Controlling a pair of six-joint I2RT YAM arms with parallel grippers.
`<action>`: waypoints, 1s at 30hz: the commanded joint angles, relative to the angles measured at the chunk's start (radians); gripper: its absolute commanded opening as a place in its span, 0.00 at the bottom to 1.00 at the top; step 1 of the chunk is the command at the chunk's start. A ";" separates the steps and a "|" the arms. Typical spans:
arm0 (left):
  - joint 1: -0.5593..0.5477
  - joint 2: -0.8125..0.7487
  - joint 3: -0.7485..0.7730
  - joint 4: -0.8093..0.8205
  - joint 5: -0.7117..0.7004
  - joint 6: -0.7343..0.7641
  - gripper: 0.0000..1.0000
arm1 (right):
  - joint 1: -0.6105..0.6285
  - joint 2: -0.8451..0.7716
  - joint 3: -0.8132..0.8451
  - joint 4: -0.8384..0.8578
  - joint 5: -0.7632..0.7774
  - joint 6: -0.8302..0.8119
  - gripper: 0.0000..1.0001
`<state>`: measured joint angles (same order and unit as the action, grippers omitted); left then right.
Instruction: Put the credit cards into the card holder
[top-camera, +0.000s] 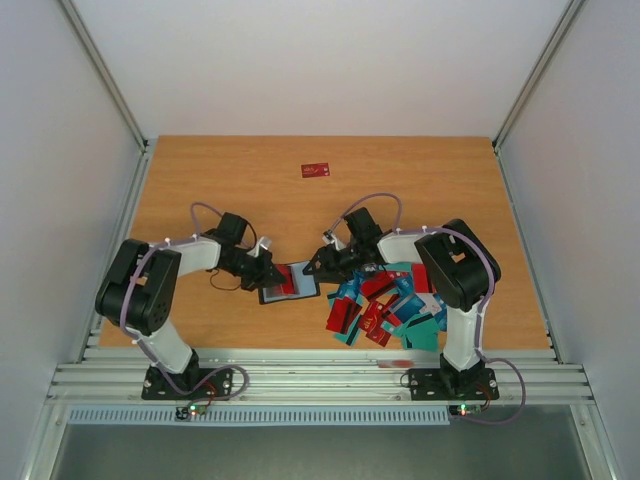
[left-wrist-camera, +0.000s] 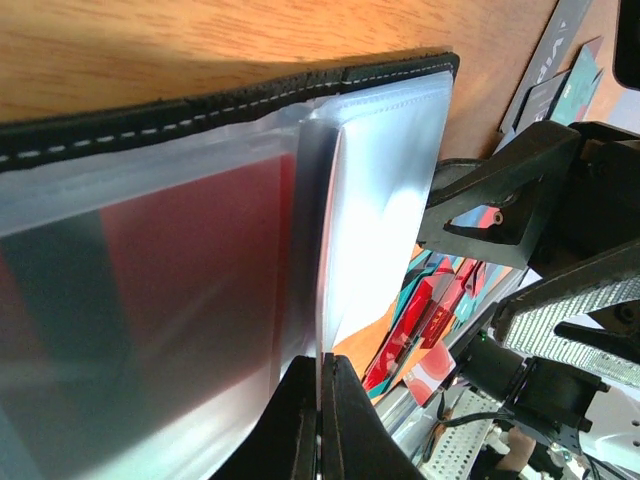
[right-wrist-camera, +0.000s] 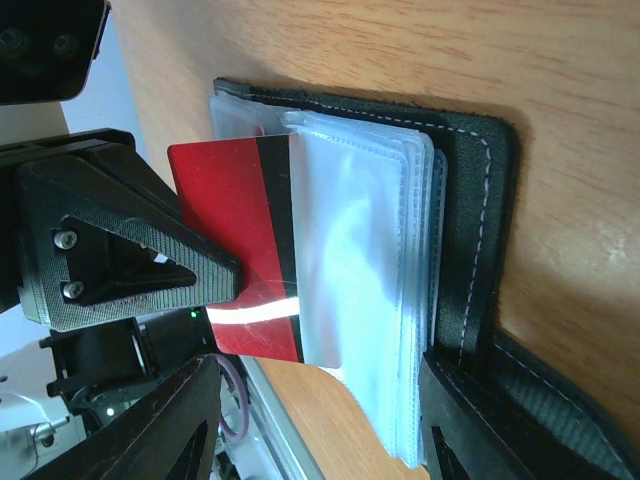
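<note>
Red card (right-wrist-camera: 235, 240) half-fed into the card holder (right-wrist-camera: 480, 190).
The left gripper (left-wrist-camera: 320, 400) is clenched on the red card, feeding it into a pocket. The right gripper (right-wrist-camera: 320, 365) stands spread, gripping nothing, and the glossy, black-striped card juts out of the filmy plastic. The holder, black with pale stitching, lies open mid-table between both arms. The loose credit cards (top-camera: 385, 305) are heaped beside the right arm.

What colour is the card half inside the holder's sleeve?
The card is red with a black stripe; the right wrist view shows it best.
</note>
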<state>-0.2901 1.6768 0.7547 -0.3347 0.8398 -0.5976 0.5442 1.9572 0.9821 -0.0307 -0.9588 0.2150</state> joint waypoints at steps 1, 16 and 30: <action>-0.001 0.036 0.051 -0.102 0.028 0.072 0.00 | 0.008 0.028 -0.002 0.017 -0.003 0.009 0.56; -0.001 0.117 0.097 -0.074 0.108 0.125 0.00 | 0.008 0.038 0.003 0.026 -0.012 0.020 0.56; -0.002 0.195 0.127 -0.080 0.104 0.199 0.10 | 0.007 0.048 0.025 0.020 -0.020 0.021 0.56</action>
<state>-0.2855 1.8427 0.8772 -0.4297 0.9539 -0.4046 0.5404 1.9697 0.9844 -0.0151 -0.9813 0.2321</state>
